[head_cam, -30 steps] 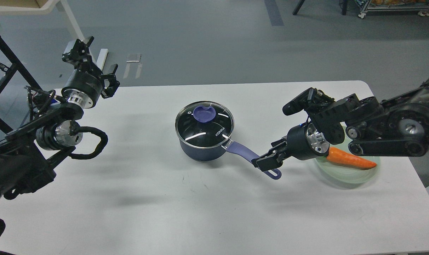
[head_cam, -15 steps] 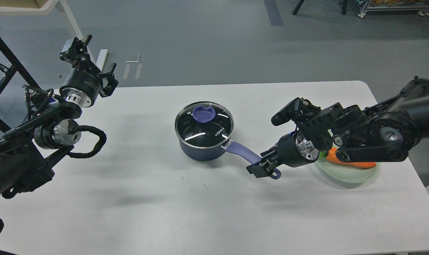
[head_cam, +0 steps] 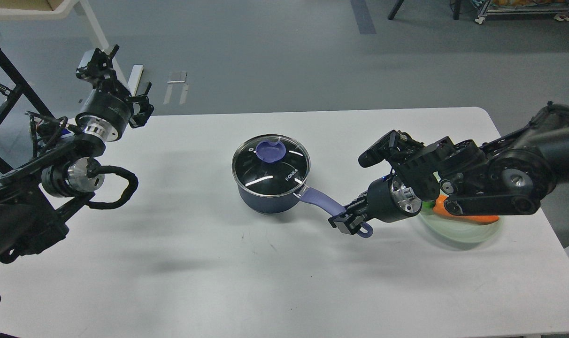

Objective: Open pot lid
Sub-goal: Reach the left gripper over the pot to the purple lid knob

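Observation:
A dark blue pot (head_cam: 265, 197) stands mid-table with its glass lid (head_cam: 271, 165) on. The lid has a purple knob (head_cam: 270, 150). The pot's purple handle (head_cam: 323, 201) points to the front right. My right gripper (head_cam: 348, 221) is low at the end of that handle, with its jaws closed around it. My left gripper (head_cam: 118, 84) is raised over the table's far left corner, well away from the pot, and looks open and empty.
A pale green plate (head_cam: 458, 230) with an orange carrot (head_cam: 472, 217) lies under my right arm near the table's right edge. The white table (head_cam: 219, 281) ends close behind the pot's far side; black frame legs (head_cam: 3, 75) stand far left.
My right gripper moved down a little at the end of the pot handle and narrowed onto it. The left gripper drifted slightly left and up. The pot stayed put.

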